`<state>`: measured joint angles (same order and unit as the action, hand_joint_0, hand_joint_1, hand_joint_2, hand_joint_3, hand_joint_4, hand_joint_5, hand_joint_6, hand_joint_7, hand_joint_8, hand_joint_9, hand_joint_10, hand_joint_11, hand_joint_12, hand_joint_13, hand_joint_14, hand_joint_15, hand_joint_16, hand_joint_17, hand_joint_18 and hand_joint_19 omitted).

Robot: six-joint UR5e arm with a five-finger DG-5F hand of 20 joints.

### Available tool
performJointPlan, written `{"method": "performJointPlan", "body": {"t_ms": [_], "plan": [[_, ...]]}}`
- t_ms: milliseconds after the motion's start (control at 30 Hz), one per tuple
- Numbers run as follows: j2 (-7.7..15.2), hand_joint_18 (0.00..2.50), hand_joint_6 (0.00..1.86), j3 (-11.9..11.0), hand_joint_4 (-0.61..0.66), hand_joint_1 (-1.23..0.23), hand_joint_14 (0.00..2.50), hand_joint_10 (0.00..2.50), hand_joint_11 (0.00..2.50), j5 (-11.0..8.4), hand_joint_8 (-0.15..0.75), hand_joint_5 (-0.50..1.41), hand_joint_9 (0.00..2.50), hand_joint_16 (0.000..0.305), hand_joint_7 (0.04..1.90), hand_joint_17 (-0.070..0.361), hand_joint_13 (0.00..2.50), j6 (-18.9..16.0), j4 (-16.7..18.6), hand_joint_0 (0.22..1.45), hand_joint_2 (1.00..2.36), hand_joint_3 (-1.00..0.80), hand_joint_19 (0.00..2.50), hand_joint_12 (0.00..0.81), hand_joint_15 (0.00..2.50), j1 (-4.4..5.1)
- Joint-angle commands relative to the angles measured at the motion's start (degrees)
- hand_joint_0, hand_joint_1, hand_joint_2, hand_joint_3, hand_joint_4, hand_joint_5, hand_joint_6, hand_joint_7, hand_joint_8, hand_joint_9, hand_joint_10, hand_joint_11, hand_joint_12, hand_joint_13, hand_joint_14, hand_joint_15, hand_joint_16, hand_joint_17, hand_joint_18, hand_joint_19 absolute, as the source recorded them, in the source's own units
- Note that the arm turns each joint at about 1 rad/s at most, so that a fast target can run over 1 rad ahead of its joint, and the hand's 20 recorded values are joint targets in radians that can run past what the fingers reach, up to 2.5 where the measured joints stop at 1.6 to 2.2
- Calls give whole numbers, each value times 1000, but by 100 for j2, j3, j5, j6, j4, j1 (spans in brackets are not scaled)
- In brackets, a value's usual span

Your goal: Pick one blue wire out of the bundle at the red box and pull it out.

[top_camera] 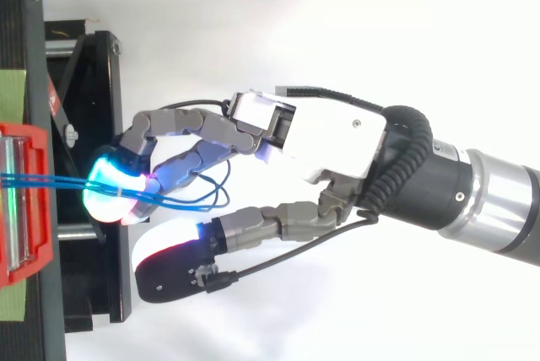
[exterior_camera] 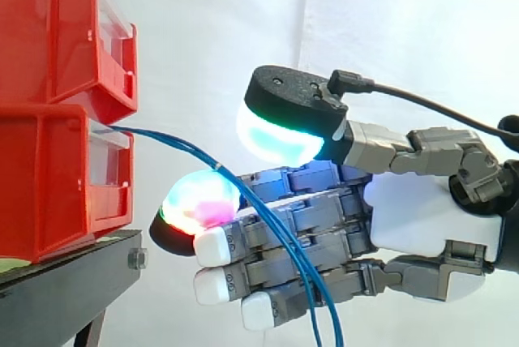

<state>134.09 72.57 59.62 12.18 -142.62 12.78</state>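
Hand (exterior_camera: 422,209) fingers (exterior_camera: 284,233) are partly curled, thumb (exterior_camera: 280,132) raised apart. Blue wires (exterior_camera: 174,143) leave the lower red bin (exterior_camera: 49,185) front edge, draping across the fingers.

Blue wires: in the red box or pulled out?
In: the blue wires run from inside the red box across the robot hand.

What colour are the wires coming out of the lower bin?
Blue, clearest in the side view, where the wires arc out of the lower red bin.
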Motion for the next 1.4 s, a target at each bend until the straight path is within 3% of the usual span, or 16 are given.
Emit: {"method": "performJointPlan", "body": {"t_ms": [0, 333, 800, 1000, 1367], "plan": [[4, 767, 500, 3, 276, -712, 11, 9, 333, -29, 363, -117, 758, 60, 1262, 136, 769, 65, 24, 613, 1014, -318, 505, 457, 352, -3], [144, 772, 505, -129, 272, -710, 11, 11, 339, -100, 366, -116, 768, 60, 1278, 136, 779, -14, 6, 606, 1014, -331, 513, 457, 357, -56], [144, 786, 652, -147, 270, -706, 11, 10, 360, -100, 366, -146, 777, 60, 1097, 136, 789, -5, 24, 615, 1015, -304, 511, 458, 354, -82], [144, 796, 762, -156, 245, -713, 11, 10, 379, -100, 368, -177, 778, 61, 972, 136, 793, -22, 15, 619, 1019, -212, 500, 460, 352, -91], [144, 804, 838, -191, 244, -706, 11, 10, 412, -82, 375, -202, 777, 61, 918, 137, 799, -22, 6, 617, 1023, -106, 507, 460, 359, -91]]}}
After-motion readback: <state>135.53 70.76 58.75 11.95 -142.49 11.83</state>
